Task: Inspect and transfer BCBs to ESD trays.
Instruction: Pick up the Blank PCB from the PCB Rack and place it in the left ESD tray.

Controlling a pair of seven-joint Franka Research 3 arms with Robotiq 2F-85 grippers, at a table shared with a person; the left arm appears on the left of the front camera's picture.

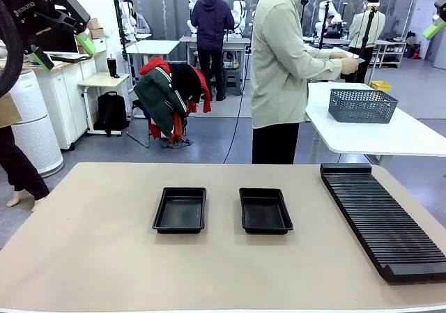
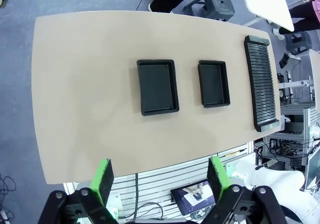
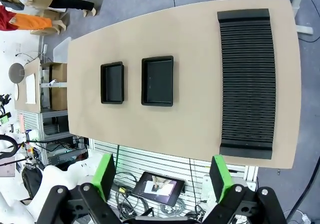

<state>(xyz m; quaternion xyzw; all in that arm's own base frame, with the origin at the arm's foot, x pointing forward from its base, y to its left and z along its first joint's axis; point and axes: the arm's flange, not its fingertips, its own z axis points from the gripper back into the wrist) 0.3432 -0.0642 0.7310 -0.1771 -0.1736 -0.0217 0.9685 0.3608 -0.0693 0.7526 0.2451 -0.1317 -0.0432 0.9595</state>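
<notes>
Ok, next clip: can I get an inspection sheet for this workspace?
surface: tan table, mostly bare.
job's things: left tray and right tray, side by side mid-table, both empty.
clutter: slotted rack along the table's right side.
grippers: left gripper and right gripper open, high above the table, holding nothing.
cables: one black cable hangs to the floor beyond the table.
surroundings: person at the far side, facing a white side table with a mesh basket.

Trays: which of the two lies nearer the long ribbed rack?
The right-side tray, the one closer to the rack; the other tray lies farther to the robot's left.
</notes>
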